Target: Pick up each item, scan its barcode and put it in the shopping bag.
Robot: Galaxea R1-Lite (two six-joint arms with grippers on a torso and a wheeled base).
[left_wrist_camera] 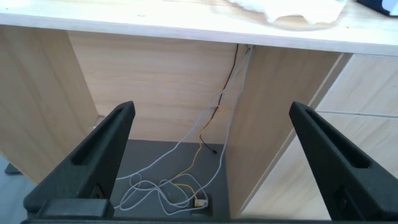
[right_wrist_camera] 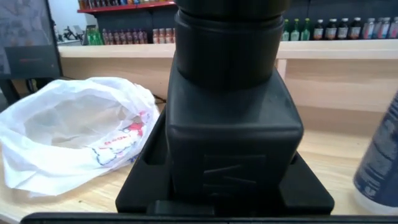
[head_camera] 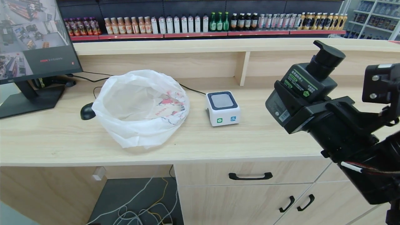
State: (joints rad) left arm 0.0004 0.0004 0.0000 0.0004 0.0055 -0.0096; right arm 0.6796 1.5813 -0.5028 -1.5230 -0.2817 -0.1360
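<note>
Closest to us, the right claw [head_camera: 292,107] is clamped across the square body of a black bottle [head_camera: 304,82], holding it in the air above the tabletop [head_camera: 250,140]. We read the bottle's long axis as tilted: the round cap rises above the claw, and the base drops below it toward the left. A white barcode patch [head_camera: 283,115] sits low on the side turned toward us.

To this claw's left and below it, near but apart, the scanner [head_camera: 222,107] rests with its dark window facing up. Farther left, beyond the scanner, the shopping bag [head_camera: 140,106] lies open-mouthed. We judge the coming move turns on carrying the patch leftward and down over that window, with a wrist roll so the patch faces it.

Our right claw is the nearer one. The left claw [left_wrist_camera: 211,112] hangs below the tabletop's edge, its fingers [left_wrist_camera: 93,162] wide apart and empty, with loose cables [left_wrist_camera: 180,186] ahead of it.

From the head view we get the scanner and the patch. The right wrist view gives the grip itself, with the bottle [right_wrist_camera: 230,118] seated between both fingers and a dark blue bottle [right_wrist_camera: 379,162] standing near that claw.
</note>
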